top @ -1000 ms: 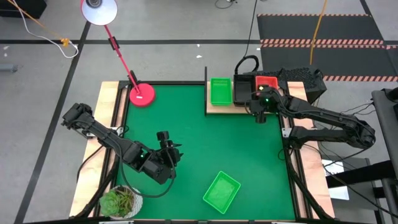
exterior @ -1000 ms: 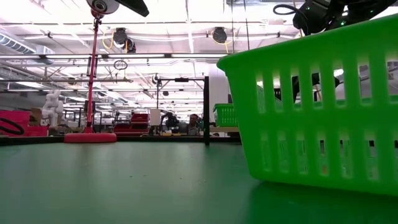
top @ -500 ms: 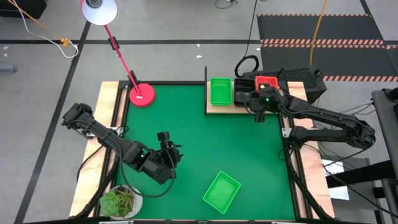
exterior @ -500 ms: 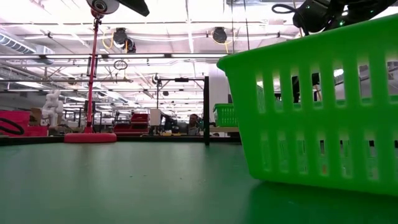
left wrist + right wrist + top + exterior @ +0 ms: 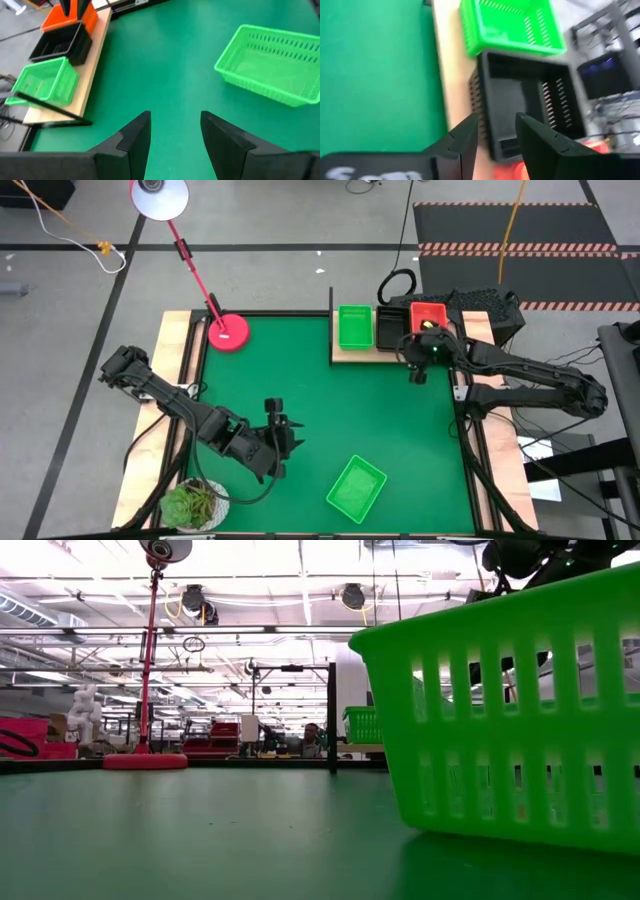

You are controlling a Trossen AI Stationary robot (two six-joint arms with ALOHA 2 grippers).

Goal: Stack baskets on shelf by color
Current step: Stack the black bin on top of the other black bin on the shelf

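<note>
We list, from the left of the table across to the right:

Potted plant [image 5: 193, 504]: at the near left corner of the table, well nearer than the base of the left arm.

Red lamp base [image 5: 229, 332]: at the far left corner of the green mat [image 5: 320, 410], its stem leaning away to the white lamp head [image 5: 160, 196] off the table.

Left gripper [image 5: 277, 430]: over the near left part of the mat, apart from every basket. We see its fingers [image 5: 134, 142] spread, with bare mat between them and nothing held.

Loose green basket [image 5: 356, 487]: lying alone on the mat near the near edge, right of the left gripper, turned at an angle. In the low view it [image 5: 520, 720] fills the right side.

Shelf [image 5: 350, 354]: a light wooden board at the far edge of the table, right of centre.

Green basket on the shelf [image 5: 354, 326]: at the board's left end.

Black basket [image 5: 390, 326]: at the middle of the board, just beside the green one.

Orange-red basket [image 5: 428, 313]: at the board's right end, partly covered by the right arm.

Right gripper [image 5: 417, 372]: at the near edge of the shelf, by the black basket. We see its fingers [image 5: 465, 140] parted, holding nothing; the black basket sits on the board just beyond them.
</note>
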